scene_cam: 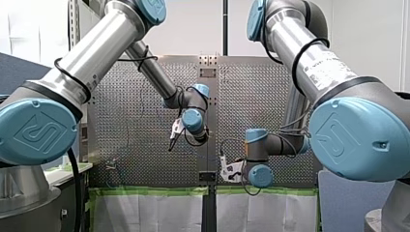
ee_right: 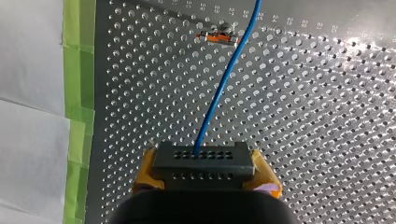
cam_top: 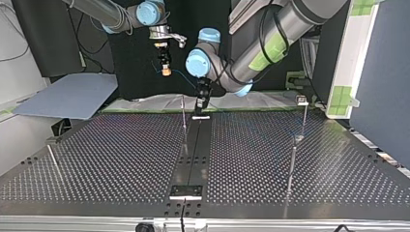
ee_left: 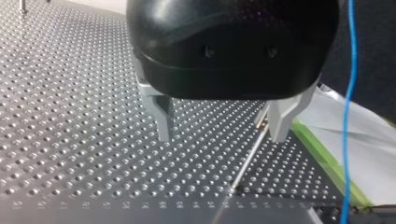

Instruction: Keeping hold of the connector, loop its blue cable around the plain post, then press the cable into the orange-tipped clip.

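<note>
Left arm (scene_cam: 96, 53): enters from the front view's left, elbow high, forearm sloping down toward the middle of the desk (cam_top: 121, 159), wrist folded so that the tool points at the perforated surface. Left jaws: spread wide, holding nothing, hanging close above the desk. In the left wrist view, grey tapered metal fingers (ee_left: 159, 112). Between them, close beside one, a thin plain post (ee_left: 250, 156) rising at a slant from the desk; touching or apart, cannot tell.

Right arm (scene_cam: 314, 67): enters from the front view's right, last link lying level and pointing toward the middle, low in that view. In the top view, at the far left, high above the desk. Right jaws: pinching the connector (ee_right: 203, 161), one yellow pad (ee_right: 262, 172) on each short end.

Connector: dark grey block, two rows of small round holes across its face. Its blue cable (ee_right: 224, 84): leaves a hole in the row farther from the jaws, runs straight ahead over the desk, meets the orange-tipped clip (ee_right: 218, 37) far ahead of the jaws. Seated in the clip or merely passing it, cannot tell. In the left wrist view, hangs as a near-upright blue line to one side of the left jaws, outside the gap and apart from the post.

Green tape (ee_right: 77, 93) and white paper (ee_right: 28, 140): along the desk's edge, beside the right jaws.
</note>
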`<state>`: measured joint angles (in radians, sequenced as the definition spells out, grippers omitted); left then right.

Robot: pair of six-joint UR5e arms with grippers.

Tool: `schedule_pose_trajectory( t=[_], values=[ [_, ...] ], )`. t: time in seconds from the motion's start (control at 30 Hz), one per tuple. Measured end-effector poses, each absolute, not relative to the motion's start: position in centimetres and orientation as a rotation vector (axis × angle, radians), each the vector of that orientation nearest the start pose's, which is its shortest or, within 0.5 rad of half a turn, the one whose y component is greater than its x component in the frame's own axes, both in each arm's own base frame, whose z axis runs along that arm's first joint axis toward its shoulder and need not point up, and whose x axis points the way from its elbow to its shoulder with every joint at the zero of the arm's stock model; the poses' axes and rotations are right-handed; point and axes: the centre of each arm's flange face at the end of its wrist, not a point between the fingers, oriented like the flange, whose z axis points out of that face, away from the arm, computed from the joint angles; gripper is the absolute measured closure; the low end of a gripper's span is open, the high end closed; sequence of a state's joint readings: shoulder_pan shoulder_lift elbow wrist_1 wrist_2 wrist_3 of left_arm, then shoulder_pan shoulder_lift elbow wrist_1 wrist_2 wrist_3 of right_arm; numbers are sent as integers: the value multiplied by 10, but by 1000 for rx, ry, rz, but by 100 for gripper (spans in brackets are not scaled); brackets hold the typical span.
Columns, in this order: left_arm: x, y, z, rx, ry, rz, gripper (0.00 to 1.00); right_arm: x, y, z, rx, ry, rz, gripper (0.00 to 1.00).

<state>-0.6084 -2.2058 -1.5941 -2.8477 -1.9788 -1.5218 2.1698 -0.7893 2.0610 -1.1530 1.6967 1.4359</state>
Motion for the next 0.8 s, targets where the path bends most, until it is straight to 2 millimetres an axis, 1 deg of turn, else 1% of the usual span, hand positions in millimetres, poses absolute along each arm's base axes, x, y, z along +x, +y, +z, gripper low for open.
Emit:
schedule_pose_trajectory(
  t=[0.4, 0.67, 0.73, 0.8],
  values=[
    [458, -429, 156, 428, 1903, 103, 0, 382, -346, -21, 1691, -869, 1372, 100],
    [464, -431, 165, 470, 1938, 106, 0, 382, -346, -21, 1693, -866, 1369, 100],
    [465, -433, 164, 479, 1949, 108, 0, 382, -346, -21, 1692, -867, 1370, 100],
    [467, -436, 158, 497, 1968, 115, 0, 382, -346, -21, 1692, -867, 1370, 100]
  ],
)
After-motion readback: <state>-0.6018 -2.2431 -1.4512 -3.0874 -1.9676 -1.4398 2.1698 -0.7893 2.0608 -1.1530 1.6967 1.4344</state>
